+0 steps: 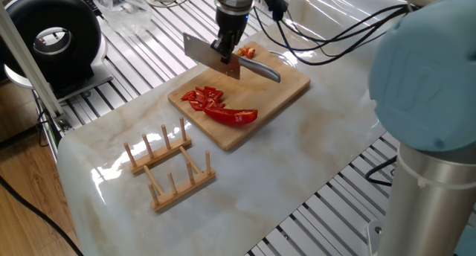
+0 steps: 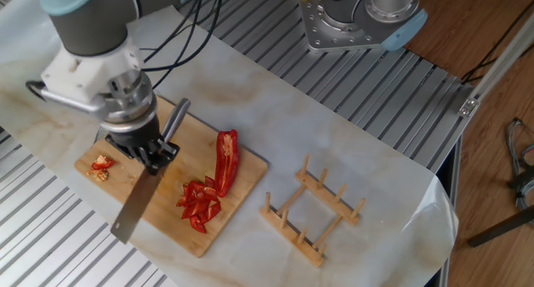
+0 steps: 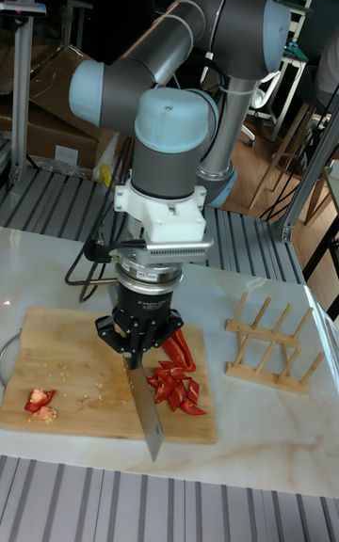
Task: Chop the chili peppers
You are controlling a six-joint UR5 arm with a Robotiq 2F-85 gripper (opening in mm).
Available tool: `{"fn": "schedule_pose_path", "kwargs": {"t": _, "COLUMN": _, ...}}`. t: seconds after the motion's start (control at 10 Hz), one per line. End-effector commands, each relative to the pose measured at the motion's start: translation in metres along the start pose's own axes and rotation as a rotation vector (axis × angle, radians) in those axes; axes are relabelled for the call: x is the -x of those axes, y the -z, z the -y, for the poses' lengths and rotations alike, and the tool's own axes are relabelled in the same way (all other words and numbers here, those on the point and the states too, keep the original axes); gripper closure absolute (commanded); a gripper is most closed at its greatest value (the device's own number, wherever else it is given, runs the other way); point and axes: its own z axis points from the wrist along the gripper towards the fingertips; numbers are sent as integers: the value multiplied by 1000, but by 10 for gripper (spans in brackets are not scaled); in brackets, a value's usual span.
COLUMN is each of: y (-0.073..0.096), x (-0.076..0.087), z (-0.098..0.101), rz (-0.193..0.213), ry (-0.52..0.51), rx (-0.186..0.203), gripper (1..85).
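The gripper was clamped on the top of a knife's blade near the handle, with the blade hanging clear above the board rather than resting on it, probably so it could be carried over the food without dragging. The blade ran across the board's width and pointed off its near edge in the tall fixed view, just beside the cut pile.

The chili peppers lay at one end of the board: a heap of small red bits with one long uncut half touching them along the side nearest the rack. Keeping them bunched likely gave the blade a single target. A few scraps sat well apart at the board's other end, seemingly discarded stem or seed.

The arm reached down almost vertically, wrist straight over the middle of the board, fingers pointing at the wood and the knife held tilted below them. The whole half looked like the piece left to chop.
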Motion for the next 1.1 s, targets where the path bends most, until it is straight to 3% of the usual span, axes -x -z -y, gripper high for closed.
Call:
{"fn": "schedule_pose_path", "kwargs": {"t": 0.0, "y": -6, "x": 8, "z": 2, "rz": -19, "ry": 36, "rx": -21, "gripper": 843}}
{"fn": "schedule_pose_path", "kwargs": {"t": 0.6, "y": -16, "x": 6, "z": 6, "rz": -72, "ry": 85, "rx": -35, "gripper": 843}}
{"fn": "schedule_pose_path", "kwargs": {"t": 1.0, "y": -16, "x": 4, "z": -3, "rz": -72, "ry": 78, "rx": 2, "gripper": 843}}
